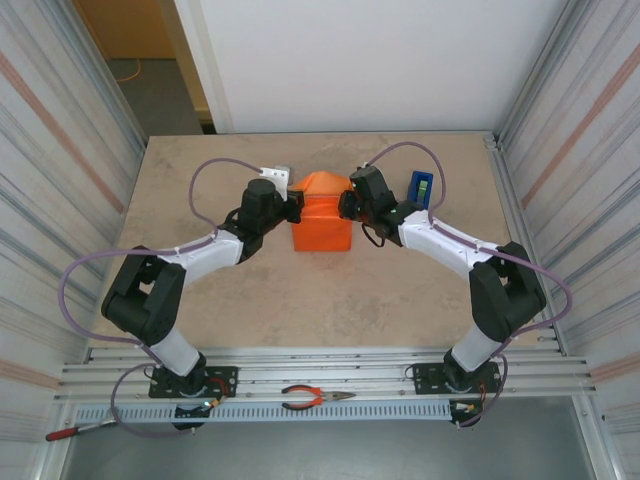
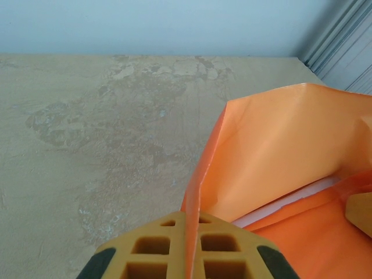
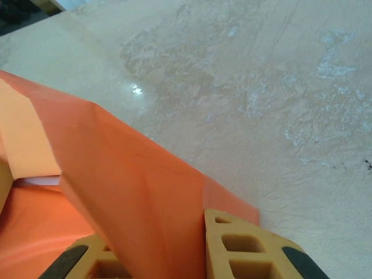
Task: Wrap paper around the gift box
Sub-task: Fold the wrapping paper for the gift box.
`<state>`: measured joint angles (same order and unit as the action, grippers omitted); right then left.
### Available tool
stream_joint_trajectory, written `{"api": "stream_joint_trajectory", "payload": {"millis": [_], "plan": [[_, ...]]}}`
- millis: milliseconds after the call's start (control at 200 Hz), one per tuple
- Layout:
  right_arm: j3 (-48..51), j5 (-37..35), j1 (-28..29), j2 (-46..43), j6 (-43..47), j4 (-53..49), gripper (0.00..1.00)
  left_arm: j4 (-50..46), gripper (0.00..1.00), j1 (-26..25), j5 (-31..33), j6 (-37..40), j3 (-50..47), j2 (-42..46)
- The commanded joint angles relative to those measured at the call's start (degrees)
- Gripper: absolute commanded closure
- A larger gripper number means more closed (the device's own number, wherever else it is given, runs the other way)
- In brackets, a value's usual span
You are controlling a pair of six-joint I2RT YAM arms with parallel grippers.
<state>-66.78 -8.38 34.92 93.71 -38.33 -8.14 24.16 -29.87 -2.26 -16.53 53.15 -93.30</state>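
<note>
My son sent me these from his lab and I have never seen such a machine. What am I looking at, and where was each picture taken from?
The wide picture comes from a camera above and behind two robot arms bolted to the near edge of a beige table. Each arm ends in a two-finger gripper. The other two pictures come from small cameras on the wrists, looking along each arm's own yellow fingers.

In the middle lies the gift box, wrapped in the orange paper. The left gripper pinches the paper's edge from one side; its fingers show the sheet clamped between them. The right gripper does the same from the other side, with the paper between its fingers.

A blue tape dispenser stands behind the right arm, and pliers lie on the metal rails in front.
</note>
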Motion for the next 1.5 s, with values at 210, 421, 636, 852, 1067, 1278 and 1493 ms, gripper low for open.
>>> {"api": "stream_joint_trajectory", "payload": {"millis": [210,421,636,852,1067,1278,1493], "plan": [[2.9,-0.1,1.2,1.8,-1.5,-5.4,1.0,-2.2,0.35,0.9,-4.7,1.8,2.9,4.1],[3.6,0.3,1.2,1.3,-2.4,-5.1,1.0,-1.1,0.01,2.7,-8.7,0.3,3.5,6.7],[3.9,-0.1,1.2,0.4,-2.5,-5.4,1.0,3.3,0.01,6.8,-13.2,-3.6,3.5,6.8],[4.1,-0.8,1.2,-0.1,-2.4,-5.8,1.0,-1.4,0.01,9.5,-11.2,-5.4,6.1,7.1],[4.0,-1.0,1.1,-0.1,-2.5,-5.7,1.0,2.6,0.01,9.9,-1.3,-8.1,1.7,10.1],[3.6,-0.7,1.1,0.2,-2.5,-5.7,1.0,2.9,0.03,10.4,-8.8,-6.8,0.4,10.7],[3.3,-0.7,1.1,-0.3,-2.7,-5.9,1.0,-6.0,0.24,10.4,-13.0,-13.2,0.4,11.0]]}}
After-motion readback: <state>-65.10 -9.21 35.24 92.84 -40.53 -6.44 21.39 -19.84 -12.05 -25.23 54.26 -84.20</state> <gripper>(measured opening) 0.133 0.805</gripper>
